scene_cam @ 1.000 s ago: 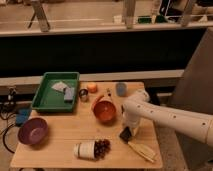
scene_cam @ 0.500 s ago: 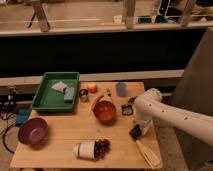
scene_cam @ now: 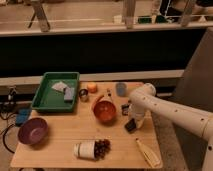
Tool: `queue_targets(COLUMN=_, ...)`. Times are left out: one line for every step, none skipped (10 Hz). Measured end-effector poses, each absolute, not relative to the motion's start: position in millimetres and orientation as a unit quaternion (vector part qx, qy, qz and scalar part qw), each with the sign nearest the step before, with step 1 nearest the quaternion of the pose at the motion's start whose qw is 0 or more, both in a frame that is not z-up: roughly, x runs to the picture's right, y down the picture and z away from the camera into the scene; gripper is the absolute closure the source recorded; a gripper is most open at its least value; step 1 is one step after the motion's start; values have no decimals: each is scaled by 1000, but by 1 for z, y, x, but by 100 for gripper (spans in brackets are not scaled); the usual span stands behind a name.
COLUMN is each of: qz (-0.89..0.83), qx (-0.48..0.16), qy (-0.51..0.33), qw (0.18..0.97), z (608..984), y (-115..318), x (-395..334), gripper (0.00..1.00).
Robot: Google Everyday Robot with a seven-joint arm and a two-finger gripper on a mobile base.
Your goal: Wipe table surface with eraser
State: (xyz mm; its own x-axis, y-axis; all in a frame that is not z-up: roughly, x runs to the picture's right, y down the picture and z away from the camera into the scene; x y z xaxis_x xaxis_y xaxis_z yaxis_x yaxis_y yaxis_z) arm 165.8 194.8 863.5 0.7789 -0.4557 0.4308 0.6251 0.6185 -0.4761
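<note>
The pale wooden table surface [scene_cam: 60,137] fills the middle of the camera view. My gripper [scene_cam: 131,125] hangs from the white arm [scene_cam: 165,112] that comes in from the right. It is down at the tabletop, right of the orange bowl [scene_cam: 105,111]. It is shut on the small black eraser [scene_cam: 130,127], which rests on the wood at its tip.
A green tray [scene_cam: 42,97] with grey-blue blocks [scene_cam: 64,90] stands at the back left. A purple bowl [scene_cam: 33,131] is at the front left, and a tipped cup with grapes [scene_cam: 92,148] at the front. A banana [scene_cam: 148,153] lies at the front right. A grey cup [scene_cam: 120,89] and small items stand at the back.
My gripper with the eraser has slid along the tabletop to the right and a little toward the back. The banana lies slightly further right than a second ago.
</note>
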Motion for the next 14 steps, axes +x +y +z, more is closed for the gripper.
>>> queue_targets(qz=-308, qx=-311, qy=-139, qw=888, z=865, y=193, x=158, gripper=100)
queue_targets(qz=-314, qx=-305, qy=-144, qw=887, z=861, y=192, x=150, gripper=100)
queue_targets(qz=-324, qx=-295, qy=-151, qw=886, z=852, y=189, x=138, gripper=100)
queue_targets(qz=-333, qx=-290, qy=-158, qw=883, z=847, y=189, x=131, gripper=100)
queue_targets(qz=-341, qx=-290, qy=-163, qw=879, z=844, y=192, x=127, gripper=100)
queue_targets(qz=-354, qx=-293, qy=-170, qw=872, z=841, y=199, x=118, gripper=100)
queue_targets(qz=-364, qx=-298, qy=-175, qw=865, z=842, y=208, x=109, gripper=100)
queue_targets(qz=-370, qx=-301, qy=-182, qw=860, z=842, y=217, x=104, gripper=100)
queue_targets(qz=-374, qx=-307, qy=-184, qw=855, z=839, y=225, x=105, gripper=100)
queue_targets(qz=-380, qx=-310, qy=-186, qw=851, z=831, y=234, x=106, gripper=100)
queue_targets(qz=-384, qx=-311, qy=-182, qw=850, z=822, y=240, x=109, gripper=100)
queue_targets(qz=-386, qx=-313, qy=-177, qw=850, z=816, y=243, x=115, gripper=100)
queue_targets(qz=-386, qx=-315, qy=-167, qw=851, z=811, y=247, x=126, gripper=100)
queue_targets(qz=-382, qx=-320, qy=-161, qw=852, z=810, y=251, x=133, gripper=100)
